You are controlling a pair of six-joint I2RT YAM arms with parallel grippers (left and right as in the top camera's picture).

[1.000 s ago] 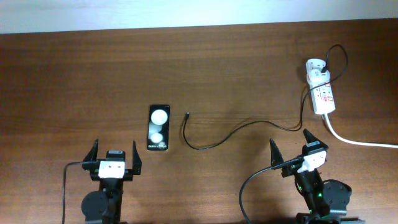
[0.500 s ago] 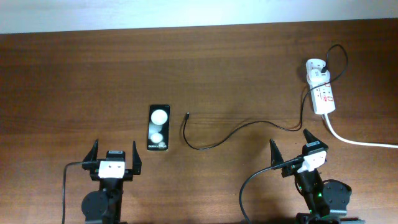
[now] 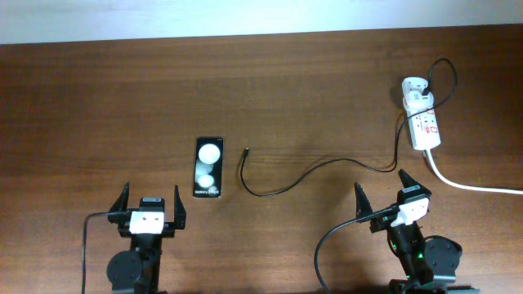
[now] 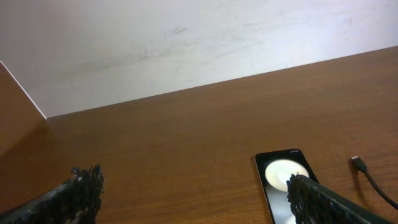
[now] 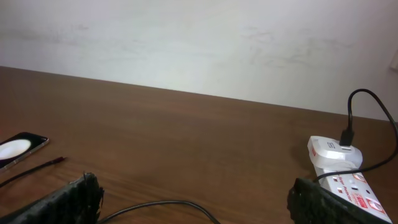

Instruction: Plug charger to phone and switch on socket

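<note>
The black phone (image 3: 208, 167) lies flat mid-table with two white circles on its screen; it also shows in the left wrist view (image 4: 281, 180) and the right wrist view (image 5: 18, 148). The charger's thin black cable (image 3: 310, 171) runs from its loose plug tip (image 3: 247, 151) just right of the phone to a white adapter (image 3: 415, 86) on the white socket strip (image 3: 424, 122). My left gripper (image 3: 149, 204) is open and empty, just front-left of the phone. My right gripper (image 3: 382, 196) is open and empty, in front of the cable, well short of the socket.
A thick white cord (image 3: 474, 185) leaves the socket toward the right edge. A pale wall (image 4: 186, 37) runs behind the table's far edge. The cable slack (image 5: 161, 206) lies on the table beyond my right fingers.
</note>
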